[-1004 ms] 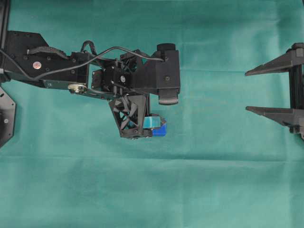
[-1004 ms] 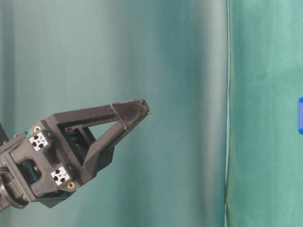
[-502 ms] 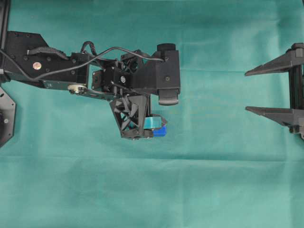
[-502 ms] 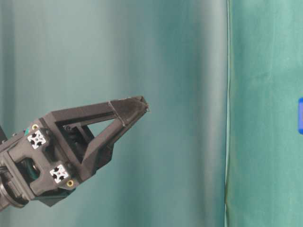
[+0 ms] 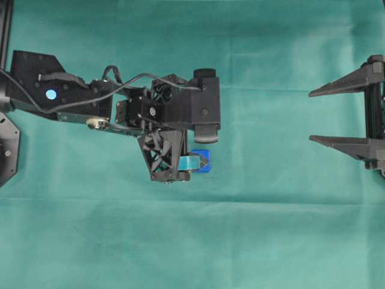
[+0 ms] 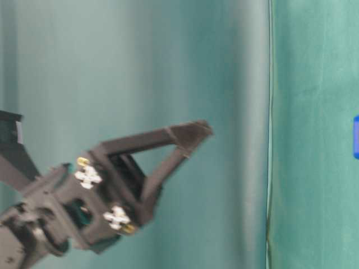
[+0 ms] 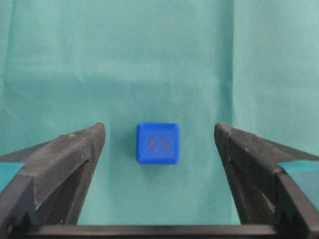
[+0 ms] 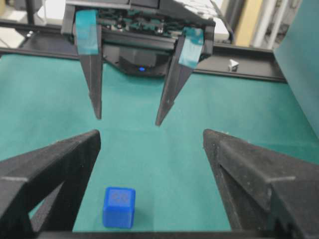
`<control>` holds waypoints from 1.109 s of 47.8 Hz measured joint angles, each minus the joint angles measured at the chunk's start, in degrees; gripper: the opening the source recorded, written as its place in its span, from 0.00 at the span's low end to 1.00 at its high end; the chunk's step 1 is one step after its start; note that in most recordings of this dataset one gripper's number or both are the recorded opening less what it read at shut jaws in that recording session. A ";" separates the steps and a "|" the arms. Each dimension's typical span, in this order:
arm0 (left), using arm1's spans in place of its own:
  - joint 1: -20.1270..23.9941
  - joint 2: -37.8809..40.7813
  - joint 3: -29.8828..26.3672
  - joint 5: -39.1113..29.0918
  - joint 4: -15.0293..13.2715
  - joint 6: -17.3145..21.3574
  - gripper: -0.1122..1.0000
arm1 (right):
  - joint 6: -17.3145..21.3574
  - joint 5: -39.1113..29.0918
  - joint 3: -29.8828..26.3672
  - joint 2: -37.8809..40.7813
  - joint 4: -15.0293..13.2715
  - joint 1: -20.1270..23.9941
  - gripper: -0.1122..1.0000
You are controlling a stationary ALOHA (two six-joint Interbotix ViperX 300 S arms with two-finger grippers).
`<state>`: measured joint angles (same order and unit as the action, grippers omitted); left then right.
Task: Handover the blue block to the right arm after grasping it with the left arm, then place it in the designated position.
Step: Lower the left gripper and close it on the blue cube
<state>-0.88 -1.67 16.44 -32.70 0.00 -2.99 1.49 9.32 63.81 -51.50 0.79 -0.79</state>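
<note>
The blue block (image 7: 157, 143) lies on the green cloth with a faint dark figure on its top face. My left gripper (image 7: 159, 129) hangs open above the block, fingers well apart on either side and not touching it. From overhead the block (image 5: 203, 161) peeks out beside the left gripper (image 5: 197, 149). The right gripper (image 5: 310, 116) stands open at the right edge, far from the block. In the right wrist view the block (image 8: 118, 206) sits low, the turquoise-taped left gripper (image 8: 128, 119) above it, the right gripper (image 8: 150, 134) empty. The designated position is out of view.
Creased green cloth (image 5: 271, 229) covers the table. A black frame part (image 5: 7, 150) sits at the left edge. A black rail (image 8: 249, 69) runs along the far side, with a small white object (image 8: 233, 63) on it. The table-level view shows the blurred left gripper (image 6: 193, 131).
The left arm has shifted slightly left over the block, which has stayed put. The left gripper has moved in the table-level view and is blurred. Both grippers remain open.
</note>
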 measured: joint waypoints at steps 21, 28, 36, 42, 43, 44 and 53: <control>-0.09 6.33 4.13 5.27 0.00 -1.67 1.00 | 0.00 0.00 0.00 0.97 0.00 0.00 0.95; -0.26 8.44 4.04 6.68 0.00 -1.76 1.00 | 0.00 0.09 0.00 1.23 -0.09 0.00 0.95; -0.26 10.37 4.13 8.35 0.00 -1.67 1.00 | 0.00 0.00 0.00 1.85 0.00 0.00 0.95; -0.26 12.13 4.13 9.49 0.00 -1.76 1.00 | 0.00 0.00 0.00 2.11 0.00 0.00 0.95; -0.26 12.48 4.13 9.58 0.00 -1.67 1.00 | 0.00 0.00 0.00 2.11 0.00 0.00 0.95; -0.26 12.74 4.13 9.76 0.09 -1.67 1.00 | 0.00 0.09 0.00 2.20 0.00 0.00 0.95; -0.26 14.94 4.13 11.07 0.00 -1.67 1.00 | 0.00 0.00 0.00 2.29 -0.09 0.09 0.95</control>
<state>-1.14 13.27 20.57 -21.62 0.00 -4.66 1.49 9.32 63.81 -49.22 0.70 -0.70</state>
